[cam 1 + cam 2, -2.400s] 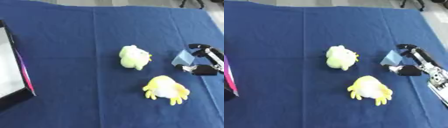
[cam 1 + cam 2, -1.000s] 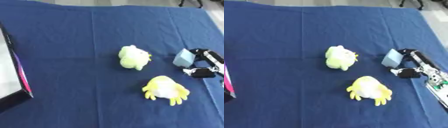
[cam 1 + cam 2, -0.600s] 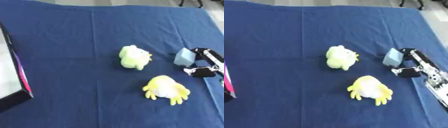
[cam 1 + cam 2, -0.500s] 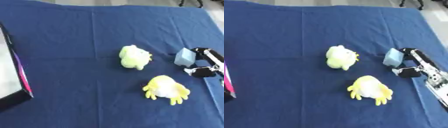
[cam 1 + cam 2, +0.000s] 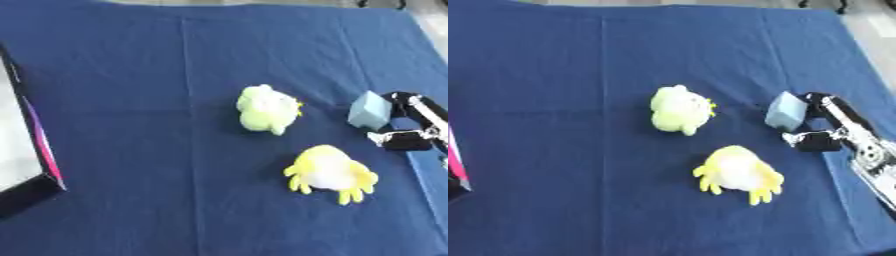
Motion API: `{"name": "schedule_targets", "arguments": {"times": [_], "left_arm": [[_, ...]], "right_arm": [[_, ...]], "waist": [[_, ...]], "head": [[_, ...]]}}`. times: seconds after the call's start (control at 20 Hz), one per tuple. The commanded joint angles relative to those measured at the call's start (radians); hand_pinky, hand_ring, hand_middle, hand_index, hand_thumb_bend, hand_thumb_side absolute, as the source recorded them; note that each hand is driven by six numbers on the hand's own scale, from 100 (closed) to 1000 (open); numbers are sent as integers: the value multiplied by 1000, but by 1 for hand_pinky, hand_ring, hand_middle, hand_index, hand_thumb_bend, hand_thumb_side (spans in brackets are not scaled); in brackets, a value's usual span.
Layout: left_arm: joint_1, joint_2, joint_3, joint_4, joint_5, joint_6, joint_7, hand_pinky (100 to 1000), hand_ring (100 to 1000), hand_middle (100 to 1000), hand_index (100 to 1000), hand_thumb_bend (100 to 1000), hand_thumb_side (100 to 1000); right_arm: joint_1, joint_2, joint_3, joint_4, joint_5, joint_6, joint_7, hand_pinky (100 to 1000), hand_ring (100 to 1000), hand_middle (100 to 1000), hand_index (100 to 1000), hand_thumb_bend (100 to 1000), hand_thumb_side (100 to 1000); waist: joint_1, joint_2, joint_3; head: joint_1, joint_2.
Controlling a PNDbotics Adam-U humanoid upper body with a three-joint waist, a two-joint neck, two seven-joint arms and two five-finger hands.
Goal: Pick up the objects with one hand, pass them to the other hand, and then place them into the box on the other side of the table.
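**Right hand at the blue block; two plush toys and the box lie to its left**

The right hand (image 5: 826,131) enters from the right edge of the table. Its fingers (image 5: 826,103) curve round the far side of a small pale-blue block (image 5: 786,111), and its thumb (image 5: 811,141) sits just below and to the right of that block. The hand appears partly closed about the block, with a finger against its right face; whether the thumb also touches cannot be confirmed. The block is not lifted: it rests on the blue tablecloth (image 5: 131,75).

The block lies immediately to the left of the palm, towards the table's middle. It is roughly a cube, turned slightly.

Further left, apart from the hand, sit a pale green plush toy (image 5: 266,109) and, nearer the robot, a yellow plush toy (image 5: 331,167). The two toys do not touch.

The box (image 5: 26,145) stands at the far left edge, well apart from all three objects.

The left hand shows in neither view. The right hand is judged the nearer.
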Motion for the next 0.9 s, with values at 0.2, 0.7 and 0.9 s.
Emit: {"name": "schedule_targets", "arguments": {"times": [0.2, 0.7, 0.9], "left_arm": [[13, 18, -5, -3, 4, 6, -2, 1000, 761, 744, 736, 111, 873], [23, 16, -6, -3, 14, 9, -1, 1000, 760, 745, 736, 107, 854], [12, 10, -7, -8, 30, 5, -1, 1000, 760, 745, 737, 100, 825]], "right_arm": [[21, -48, -17, -38, -61, -8, -9, 781, 709, 661, 632, 301, 100], [46, -56, -8, -138, -107, -15, -51, 769, 679, 643, 623, 289, 100], [29, -72, 16, -147, -134, -59, -67, 758, 658, 640, 628, 257, 100]], "waist": [[1, -54, -7], [3, -85, -16], [12, -104, -18]], "head": [[3, 12], [2, 14], [1, 20]]}}
